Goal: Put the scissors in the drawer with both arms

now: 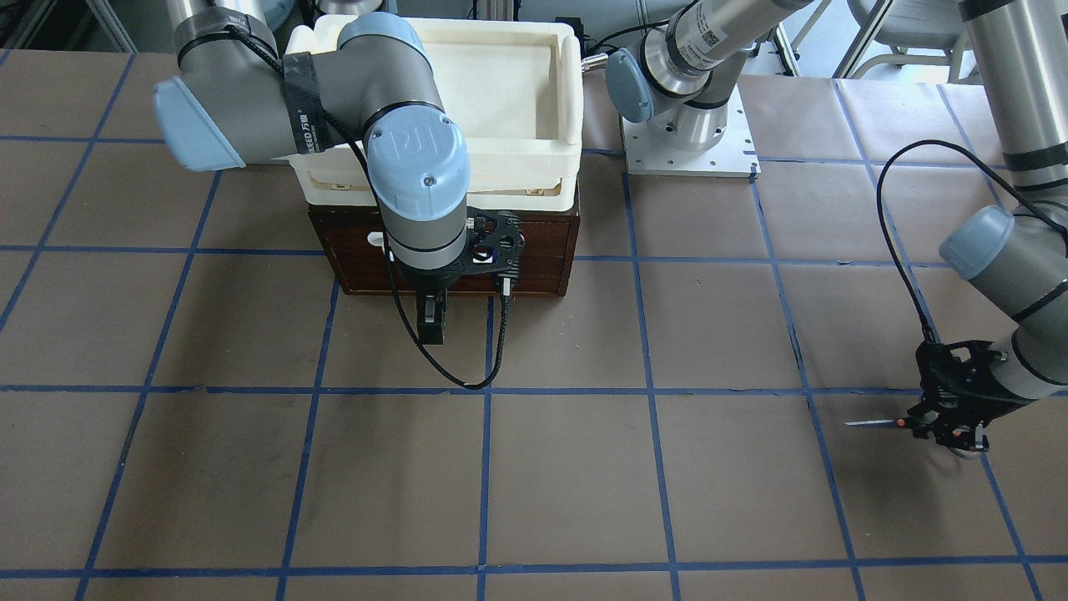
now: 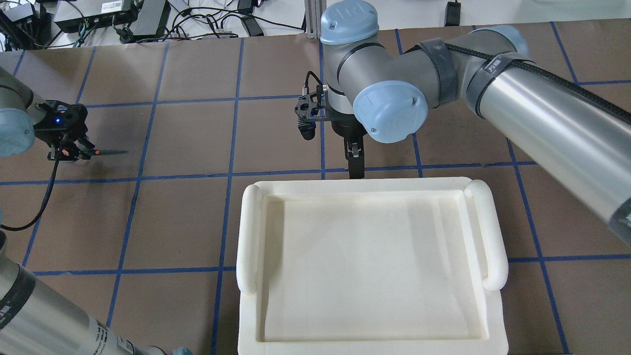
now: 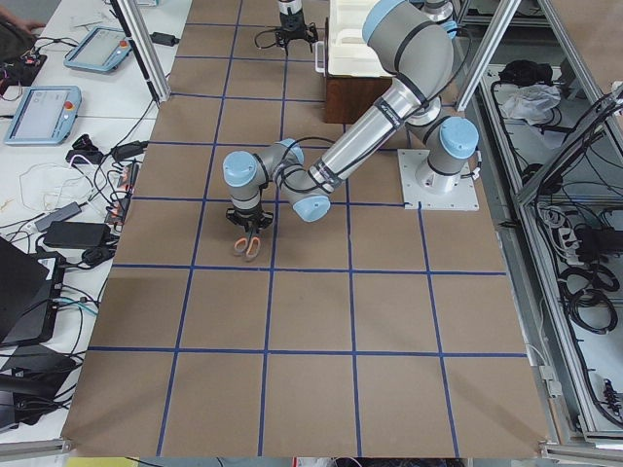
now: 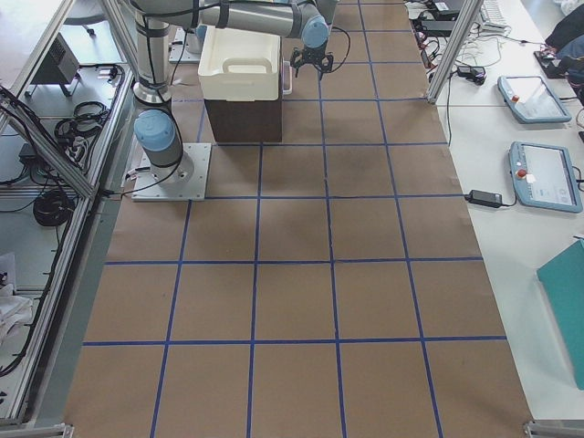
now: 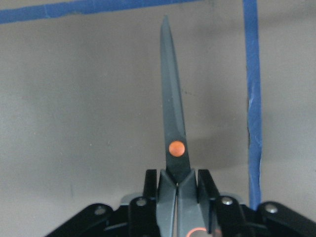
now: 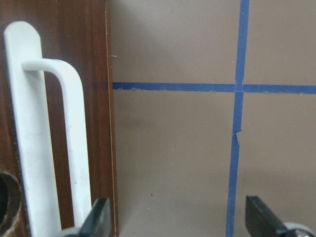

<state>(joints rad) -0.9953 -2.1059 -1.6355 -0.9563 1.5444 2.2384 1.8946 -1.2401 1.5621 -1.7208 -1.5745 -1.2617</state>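
Note:
The scissors (image 5: 173, 123) lie flat, low at the brown paper, silver blades closed and orange pivot dot showing. My left gripper (image 5: 177, 183) is shut on their neck just behind the pivot. It also shows in the front view (image 1: 951, 430) and the overhead view (image 2: 69, 150), with the blades (image 2: 108, 153) pointing toward the table's middle. My right gripper (image 6: 180, 219) is open and empty, just in front of the drawer (image 1: 534, 259). The drawer is closed. Its white bar handle (image 6: 49, 148) is beside one finger (image 6: 98, 219).
A cream-white plastic tray (image 2: 249, 236) sits on top of the drawer cabinet. The left arm's base plate (image 1: 688, 138) stands beside the cabinet. Black cables hang from both wrists. Blue tape lines grid the brown paper.

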